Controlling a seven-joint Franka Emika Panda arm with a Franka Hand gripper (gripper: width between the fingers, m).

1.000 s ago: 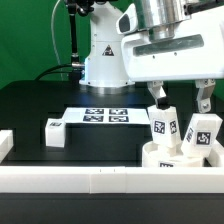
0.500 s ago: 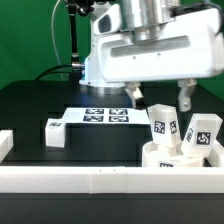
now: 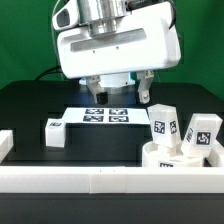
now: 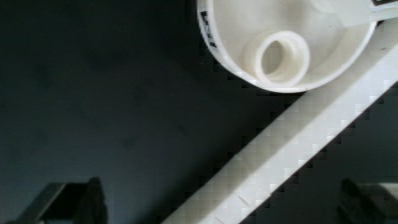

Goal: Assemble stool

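At the exterior view's left, the loose leg (image 3: pixel 54 131) lies alone on the black surface (image 3: pixel 30 105), apart from everything else and, I judge, easy to reach from above. Next comes the marker board (image 3: pixel 100 116), flat and bare of parts. My claw (image 3: pixel 120 92) hangs in front of it with its fingers spread wide and nothing between them; the wrist view shows the same, with both dark fingertips (image 4: pixel 71 200) far apart over bare surface. I take that openness as readiness for the loose leg, which is the one piece not yet on the stool. Toward the exterior view's right, the seat disc (image 3: pixel 180 158) sits against the rail wall (image 3: pixel 110 182), probably so that it cannot slide while legs go in. The first standing leg (image 3: pixel 160 124) and the second standing leg (image 3: pixel 203 133) rise from it, tags facing the camera, though I cannot tell whether either is fully seated. The oval ring (image 4: pixel 281 55) on the disc may be the empty third socket.
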